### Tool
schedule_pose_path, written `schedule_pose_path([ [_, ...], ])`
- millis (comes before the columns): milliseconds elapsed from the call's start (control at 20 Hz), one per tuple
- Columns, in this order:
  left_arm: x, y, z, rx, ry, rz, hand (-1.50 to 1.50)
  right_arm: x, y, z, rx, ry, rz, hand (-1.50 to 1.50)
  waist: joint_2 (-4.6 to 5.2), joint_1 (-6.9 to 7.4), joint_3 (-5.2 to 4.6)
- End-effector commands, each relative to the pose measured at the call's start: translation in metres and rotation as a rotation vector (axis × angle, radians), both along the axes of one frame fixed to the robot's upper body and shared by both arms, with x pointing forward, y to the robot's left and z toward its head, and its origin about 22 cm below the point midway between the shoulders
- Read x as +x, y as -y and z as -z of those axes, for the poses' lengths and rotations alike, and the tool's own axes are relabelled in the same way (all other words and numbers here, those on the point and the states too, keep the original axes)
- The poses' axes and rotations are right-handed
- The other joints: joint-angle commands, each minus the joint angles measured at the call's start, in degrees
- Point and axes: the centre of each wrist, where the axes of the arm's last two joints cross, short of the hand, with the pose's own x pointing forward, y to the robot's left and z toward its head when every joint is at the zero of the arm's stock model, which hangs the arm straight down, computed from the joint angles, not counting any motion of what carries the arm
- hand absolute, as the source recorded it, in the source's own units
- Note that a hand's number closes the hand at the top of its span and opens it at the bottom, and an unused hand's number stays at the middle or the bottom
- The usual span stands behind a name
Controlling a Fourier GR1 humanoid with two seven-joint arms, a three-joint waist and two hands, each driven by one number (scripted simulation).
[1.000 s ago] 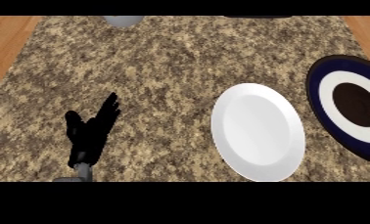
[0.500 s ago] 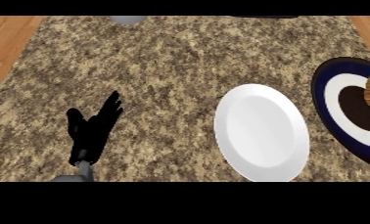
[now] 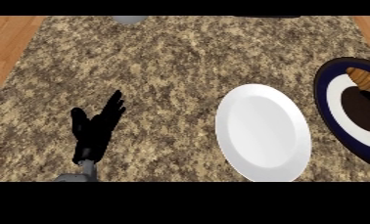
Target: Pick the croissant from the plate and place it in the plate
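Left hand [image 3: 96,129] rests open, fingers up, at lower left; the croissant [image 3: 359,76], barely showing on the dark plate [image 3: 324,96] beside the white plate [image 3: 264,132], is probably light and flaky, best held across its middle.

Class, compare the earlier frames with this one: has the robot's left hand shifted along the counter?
No. The left hand stays open at the lower left, at the same distance from the white plate; both drift slightly together, which suggests the view moved.

The dark-rimmed plate [image 3: 327,101] runs off the right edge, and so does the croissant [image 3: 359,76] on it. A grey object [image 3: 128,19] is cropped at the top.
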Motion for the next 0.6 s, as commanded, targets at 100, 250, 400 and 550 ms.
schedule_pose_path([
  [100,-0.001,-0.008,0.001,-0.005,-0.038,-0.007,0.00,-0.001,-0.002,0.012,0.171,0.247,0.004,-1.50,0.01,-0.42,-0.05],
  [250,0.003,-0.026,0.001,-0.004,-0.024,-0.018,0.00,-0.020,0.024,0.002,0.253,0.270,0.022,-1.50,-0.07,-1.00,-0.16],
  [400,0.005,-0.022,0.003,0.011,-0.003,-0.018,0.00,-0.048,0.045,0.003,0.299,0.257,0.007,-1.50,-0.14,-1.34,-0.18],
  [550,0.000,-0.001,0.010,0.012,-0.032,-0.013,0.00,-0.073,0.053,0.015,0.356,0.256,-0.070,-1.50,-0.13,-1.38,-0.10],
])
